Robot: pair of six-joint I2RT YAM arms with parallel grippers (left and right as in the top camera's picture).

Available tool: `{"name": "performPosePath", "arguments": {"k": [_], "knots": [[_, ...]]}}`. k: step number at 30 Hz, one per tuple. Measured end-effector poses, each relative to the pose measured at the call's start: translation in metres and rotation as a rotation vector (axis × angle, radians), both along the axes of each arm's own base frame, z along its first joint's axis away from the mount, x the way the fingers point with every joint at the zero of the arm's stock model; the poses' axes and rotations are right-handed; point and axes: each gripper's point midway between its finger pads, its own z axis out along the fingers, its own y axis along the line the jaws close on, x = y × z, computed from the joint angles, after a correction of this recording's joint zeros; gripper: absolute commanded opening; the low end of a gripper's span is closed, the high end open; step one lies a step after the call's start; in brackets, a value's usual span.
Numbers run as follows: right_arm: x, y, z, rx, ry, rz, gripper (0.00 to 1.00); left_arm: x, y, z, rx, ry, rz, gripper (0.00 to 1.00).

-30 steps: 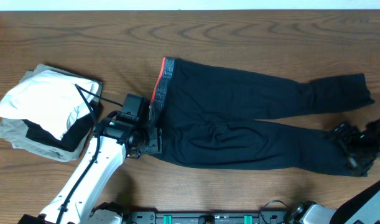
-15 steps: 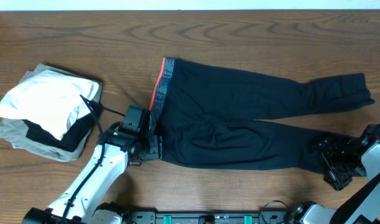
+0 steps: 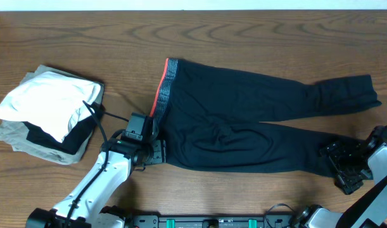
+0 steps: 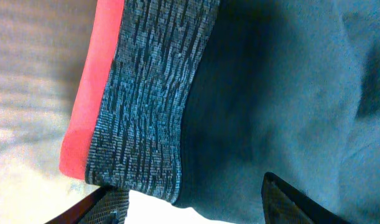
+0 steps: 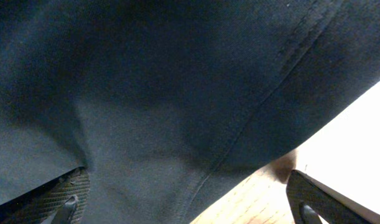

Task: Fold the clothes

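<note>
The trousers [image 3: 244,120] lie flat across the table's [image 3: 85,38] middle and right, waistband [image 3: 163,88] at left. My left gripper [image 3: 154,151] stands spread over the waistband's near corner, my right gripper [image 3: 336,166] fully spread over the near leg's cuff [image 3: 317,166], neither gripping yet. Closing too high risks pinching one layer only, so the fold would lift unevenly and twist.

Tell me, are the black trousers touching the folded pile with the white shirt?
Apart. The overhead view shows tabletop between the trousers and the pile.
</note>
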Motion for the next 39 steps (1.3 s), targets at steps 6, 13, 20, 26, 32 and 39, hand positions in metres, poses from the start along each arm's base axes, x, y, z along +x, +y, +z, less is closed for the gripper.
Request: {"name": "performPosePath", "arguments": {"k": [6,13,20,26,32,39], "knots": [[-0.002,-0.003,0.000,-0.017,0.011,0.000,0.99,0.002,0.000,-0.010,0.007,0.021,0.001,0.64],[-0.005,-0.011,-0.001,-0.033,0.015,-0.035,0.98,0.009,-0.001,-0.014,0.008,0.017,0.009,0.15],[-0.012,-0.027,-0.001,-0.058,0.012,-0.108,0.98,0.008,-0.002,-0.014,0.005,0.022,0.011,0.08],[-0.025,-0.044,-0.001,-0.076,0.018,-0.217,0.93,0.008,-0.002,-0.014,0.005,0.023,0.011,0.06],[-0.021,-0.052,0.000,-0.076,-0.026,-0.260,0.88,0.008,-0.002,-0.012,0.003,0.016,0.010,0.06],[-0.012,-0.058,0.001,-0.090,-0.069,-0.267,0.73,0.019,-0.005,0.017,-0.032,-0.100,0.010,0.06]]}}
